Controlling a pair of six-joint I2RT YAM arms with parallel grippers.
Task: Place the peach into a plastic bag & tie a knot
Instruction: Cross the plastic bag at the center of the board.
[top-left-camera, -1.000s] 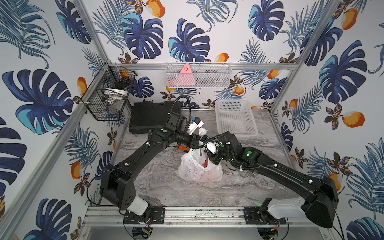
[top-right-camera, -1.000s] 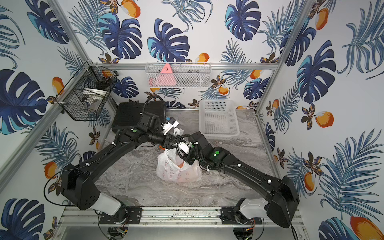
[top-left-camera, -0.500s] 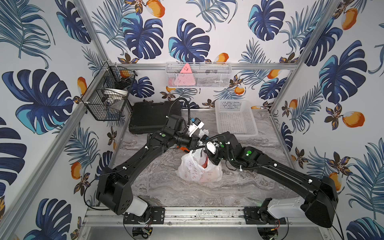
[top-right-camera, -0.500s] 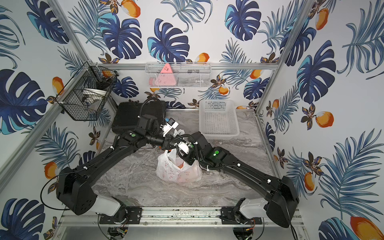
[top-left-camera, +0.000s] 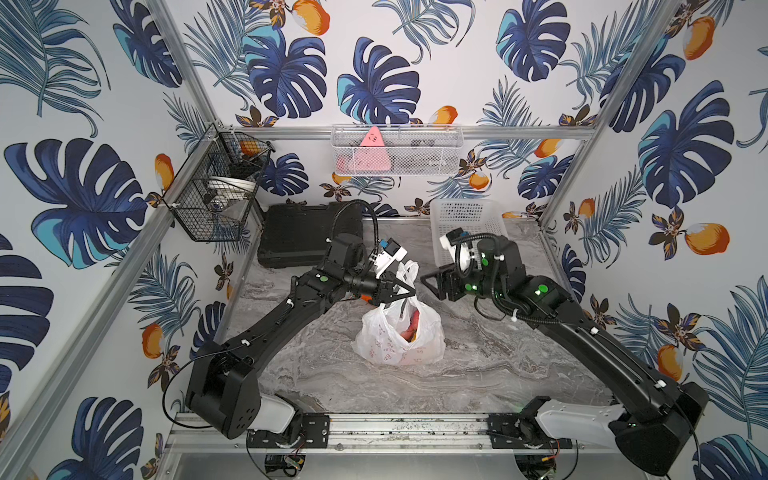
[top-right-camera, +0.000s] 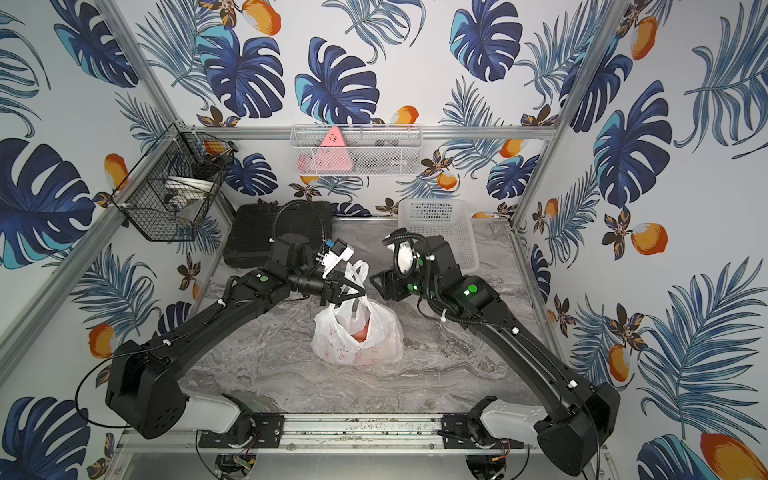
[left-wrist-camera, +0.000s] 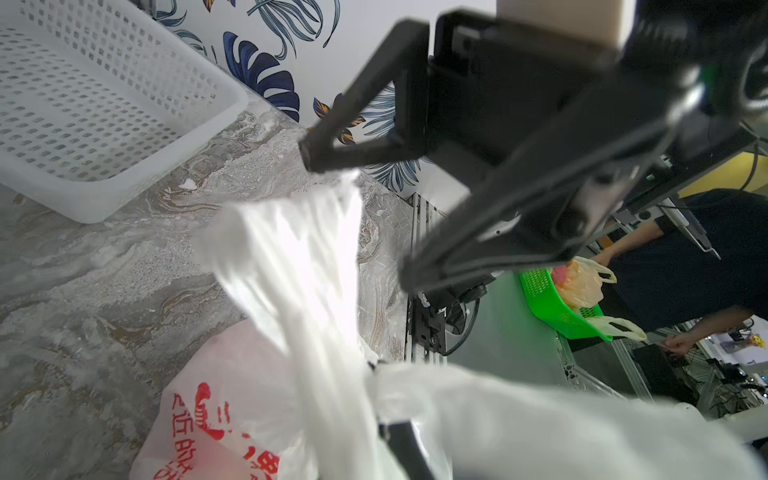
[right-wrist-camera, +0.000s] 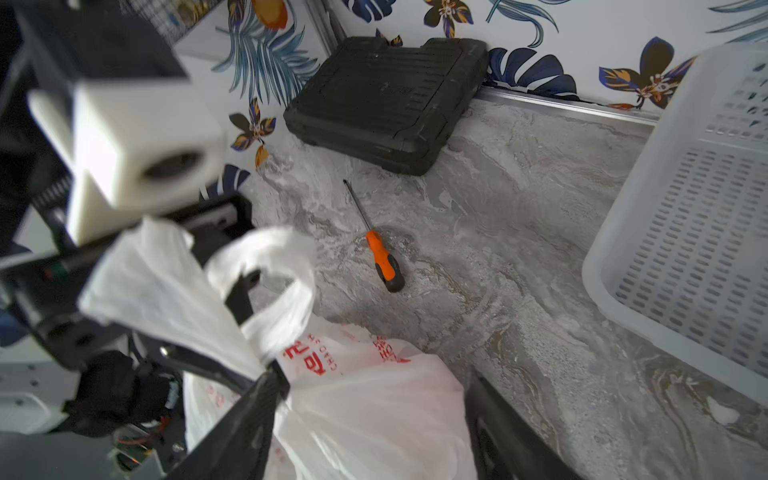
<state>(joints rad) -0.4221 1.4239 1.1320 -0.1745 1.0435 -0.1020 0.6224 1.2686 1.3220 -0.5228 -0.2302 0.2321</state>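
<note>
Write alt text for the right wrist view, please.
The left gripper grips the top of the red-printed plastic bag, close to the camera. Beyond it, on the marble table, lie an orange-handled screwdriver, a black case and a white perforated basket.

Marble table (top-left-camera: 332, 374), plastic bag (top-left-camera: 390, 345), case (top-left-camera: 299, 237), basket (top-left-camera: 469, 216), screwdriver (right-wrist-camera: 384, 262)

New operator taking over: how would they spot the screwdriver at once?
Find the black case against the back wall. On the marble tabletop between it and the plastic bag lies the screwdriver: the only thing there with an orange-and-black handle and thin metal shaft.
</note>
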